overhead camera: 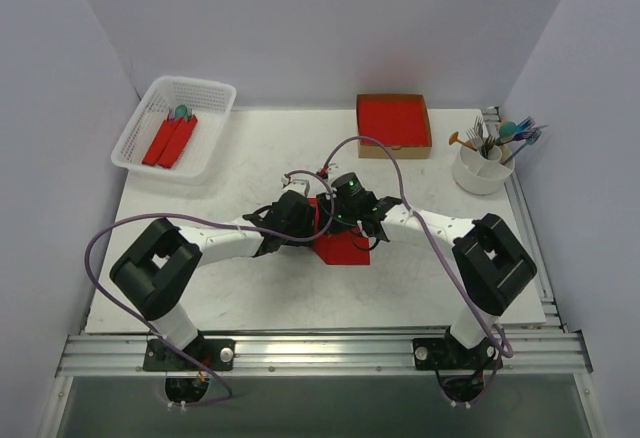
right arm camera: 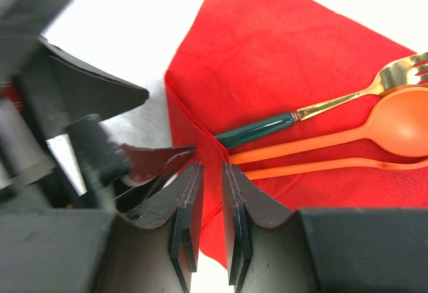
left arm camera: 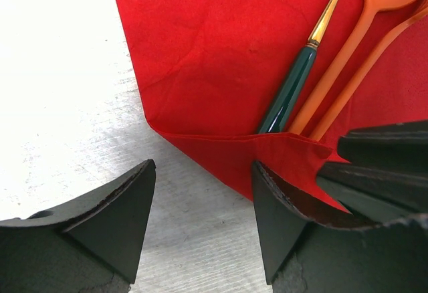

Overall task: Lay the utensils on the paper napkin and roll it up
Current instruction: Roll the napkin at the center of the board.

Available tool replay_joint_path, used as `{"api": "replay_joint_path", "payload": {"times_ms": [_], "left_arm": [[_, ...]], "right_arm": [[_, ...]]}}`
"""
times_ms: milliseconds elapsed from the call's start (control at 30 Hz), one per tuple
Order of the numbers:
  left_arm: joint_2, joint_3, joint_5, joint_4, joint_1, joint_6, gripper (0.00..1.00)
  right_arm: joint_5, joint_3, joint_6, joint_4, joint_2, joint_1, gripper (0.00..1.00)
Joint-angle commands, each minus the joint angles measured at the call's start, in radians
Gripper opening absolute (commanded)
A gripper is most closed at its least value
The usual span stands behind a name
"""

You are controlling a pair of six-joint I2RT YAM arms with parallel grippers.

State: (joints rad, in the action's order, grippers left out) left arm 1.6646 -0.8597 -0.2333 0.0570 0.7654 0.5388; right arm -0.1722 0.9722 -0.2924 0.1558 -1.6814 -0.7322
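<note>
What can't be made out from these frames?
- Right wrist view: right gripper jaws nearly together at the paper napkin fold; grip unclear.
- Both wrist views: second orange utensil head cut off by the frame edge.
- Top view: left gripper and the right one hide what lies on the napkin.
- Top view: spare utensils in the white cup too small to count.

White table between plain pale-lilac walls
</note>
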Motion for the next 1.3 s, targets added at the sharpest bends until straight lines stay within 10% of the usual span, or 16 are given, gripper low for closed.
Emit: {"api": "replay_joint_path", "payload": {"times_ms": [0, 1267], "left_arm": [[0.015, -0.022, -0.02, 0.032, 0.006, 0.004, 0.68], [-0.1, 0.023, -0.018, -0.005, 0.008, -0.002, 0.55]], "right_arm": [[-0.023, 0.005, -0.013, 0.005, 0.057, 0.014, 0.19], [-0.131, -0.07, -0.028, 0.116, -0.095, 0.063, 0.03]]}}
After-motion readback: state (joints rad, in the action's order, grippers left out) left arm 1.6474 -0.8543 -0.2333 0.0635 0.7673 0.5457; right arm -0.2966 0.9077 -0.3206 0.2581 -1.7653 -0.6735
